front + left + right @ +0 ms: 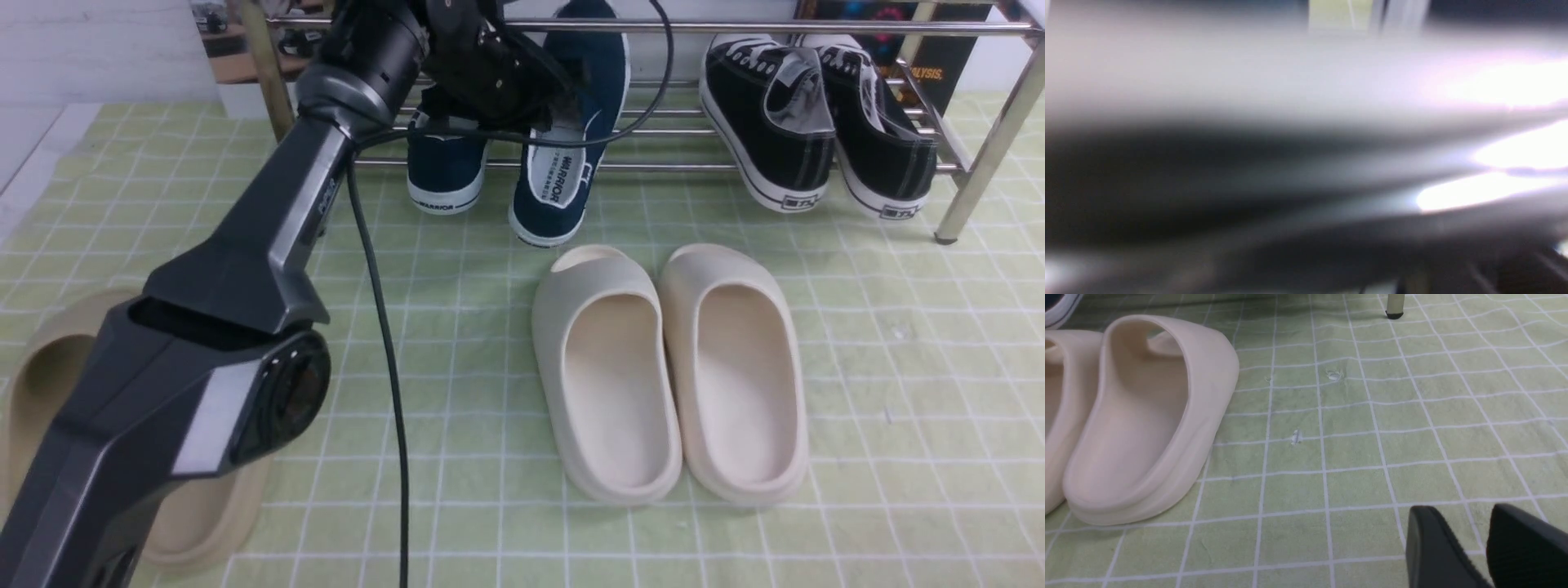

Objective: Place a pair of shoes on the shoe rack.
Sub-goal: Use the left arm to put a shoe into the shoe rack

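Think of a clock laid over the front view. My rack [989, 139] runs across the top, and the navy pair is there: one shoe [447, 175] near 11 o'clock, its mate [549, 216] at 12. Their heels poke out past the low bars. The mate looks slanted, so I think it is the one that could go wrong. If my left gripper [531, 90] bumps it or drags on its collar, it could twist, tip or slide off — and too much heel hanging out would make that easier. My black cable [384, 322] loops across that shoe in the view, so it might snag if I swing wide. My left arm [269, 212] reaches in from 8 o'clock, close to the bars, and might knock the rack. I can't tell if my left jaws are let go or squeezed; the wrist view is just a blur. My right gripper [1457, 535] has its jaws apart with nothing between them, away from the shoes. The rack also holds the black lace-up sneakers [816, 131] at 2 o'clock. The cream slides [669, 392], near 4 o'clock, sit on the cloth [922, 457] with nothing in their foot holes. The beige slides [200, 523], at 8 o'clock, are partly hidden by my arm — I can't see all of their insides.
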`<state>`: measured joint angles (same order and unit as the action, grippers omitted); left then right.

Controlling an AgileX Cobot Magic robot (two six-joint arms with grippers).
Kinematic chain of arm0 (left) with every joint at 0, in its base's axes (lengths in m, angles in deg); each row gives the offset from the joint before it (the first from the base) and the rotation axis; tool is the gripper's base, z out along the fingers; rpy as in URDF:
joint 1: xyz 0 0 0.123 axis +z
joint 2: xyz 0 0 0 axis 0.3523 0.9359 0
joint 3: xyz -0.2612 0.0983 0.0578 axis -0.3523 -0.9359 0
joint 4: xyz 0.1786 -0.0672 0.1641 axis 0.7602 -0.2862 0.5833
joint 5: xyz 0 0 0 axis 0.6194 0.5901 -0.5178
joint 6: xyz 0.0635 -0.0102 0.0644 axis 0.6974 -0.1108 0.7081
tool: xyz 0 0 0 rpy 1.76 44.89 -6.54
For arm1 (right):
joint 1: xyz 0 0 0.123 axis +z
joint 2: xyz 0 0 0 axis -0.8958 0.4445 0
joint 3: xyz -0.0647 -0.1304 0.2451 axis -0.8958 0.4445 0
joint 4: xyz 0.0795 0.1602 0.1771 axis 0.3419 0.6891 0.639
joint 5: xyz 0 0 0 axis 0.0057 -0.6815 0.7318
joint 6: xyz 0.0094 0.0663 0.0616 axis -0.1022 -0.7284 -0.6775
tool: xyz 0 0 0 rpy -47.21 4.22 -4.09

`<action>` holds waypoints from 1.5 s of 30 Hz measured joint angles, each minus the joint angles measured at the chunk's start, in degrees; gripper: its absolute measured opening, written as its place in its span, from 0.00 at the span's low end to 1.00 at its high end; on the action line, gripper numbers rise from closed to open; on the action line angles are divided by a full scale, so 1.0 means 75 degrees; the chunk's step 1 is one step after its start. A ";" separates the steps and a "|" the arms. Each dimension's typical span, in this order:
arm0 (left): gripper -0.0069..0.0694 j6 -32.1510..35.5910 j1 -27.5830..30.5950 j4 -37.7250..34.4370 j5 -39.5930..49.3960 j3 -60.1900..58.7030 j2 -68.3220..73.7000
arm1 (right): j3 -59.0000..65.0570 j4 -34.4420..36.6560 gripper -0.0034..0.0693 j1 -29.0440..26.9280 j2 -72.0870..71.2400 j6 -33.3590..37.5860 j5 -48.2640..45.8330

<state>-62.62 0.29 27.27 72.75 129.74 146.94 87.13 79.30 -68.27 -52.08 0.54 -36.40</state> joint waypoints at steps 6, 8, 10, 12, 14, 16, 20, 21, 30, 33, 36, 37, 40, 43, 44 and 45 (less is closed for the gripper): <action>0.59 -0.0028 0.0015 -0.0026 -0.0140 0.0046 0.0000 | 0.0000 0.0000 0.38 0.0000 0.0000 0.0000 0.0000; 0.61 -0.0122 0.0015 -0.0042 -0.0103 0.0046 -0.0016 | 0.0000 0.0000 0.38 0.0000 0.0000 0.0000 0.0000; 0.61 -0.0223 0.0015 -0.0042 0.0208 0.0046 -0.0174 | 0.0000 0.0000 0.38 0.0000 0.0000 0.0000 0.0000; 0.60 -0.0202 0.0015 -0.0009 0.0441 0.0046 -0.0374 | 0.0000 0.0000 0.38 0.0000 0.0000 0.0000 0.0000; 0.54 0.0080 0.0015 0.0133 0.1151 0.0049 -0.0920 | 0.0000 0.0000 0.38 0.0000 0.0000 0.0000 0.0000; 0.48 0.0270 0.0015 0.0277 0.1499 0.0056 -0.1273 | 0.0000 0.0000 0.38 0.0000 0.0000 0.0000 0.0000; 0.25 0.0261 0.0001 0.0360 0.1577 -0.0472 -0.2010 | 0.0000 0.0000 0.38 0.0000 0.0000 0.0000 0.0000; 0.22 0.0261 0.0001 0.0359 0.1577 -0.0529 -0.2070 | 0.0000 0.0000 0.38 0.0000 0.0000 0.0000 0.0000; 0.07 0.1180 -0.0552 0.0185 0.1579 -0.4871 -0.3291 | 0.0000 0.0000 0.38 0.0000 0.0000 0.0000 0.0000; 0.07 0.1337 -0.0745 0.0130 0.1272 -0.5537 -0.3324 | 0.0000 0.0000 0.38 0.0000 0.0000 0.0000 0.0000; 0.07 0.1355 -0.0783 0.0105 0.0231 -0.5702 -0.3070 | 0.0000 0.0000 0.38 0.0000 0.0000 0.0000 0.0000; 0.07 0.1355 -0.0783 0.0113 -0.0055 -0.5718 -0.3000 | 0.0000 0.0000 0.38 0.0000 0.0000 0.0000 0.0000; 0.07 0.1355 -0.0774 0.0098 -0.0785 -0.5760 -0.2873 | 0.0000 0.0000 0.38 0.0000 0.0000 0.0000 0.0000; 0.07 0.1355 -0.0799 0.0030 -0.1262 -0.5766 -0.2873 | 0.0000 0.0000 0.38 0.0000 0.0000 0.0000 0.0000; 0.07 0.1355 -0.0819 0.0042 -0.1419 -0.5766 -0.2873 | 0.0000 0.0000 0.38 0.0000 0.0000 0.0000 0.0000; 0.07 0.1355 -0.0833 0.0042 -0.1464 -0.5766 -0.2873 | 0.0000 0.0000 0.38 0.0000 0.0000 0.0000 0.0000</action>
<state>-52.46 -5.96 27.59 61.77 86.49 125.39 87.13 79.30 -68.27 -52.08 0.54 -36.40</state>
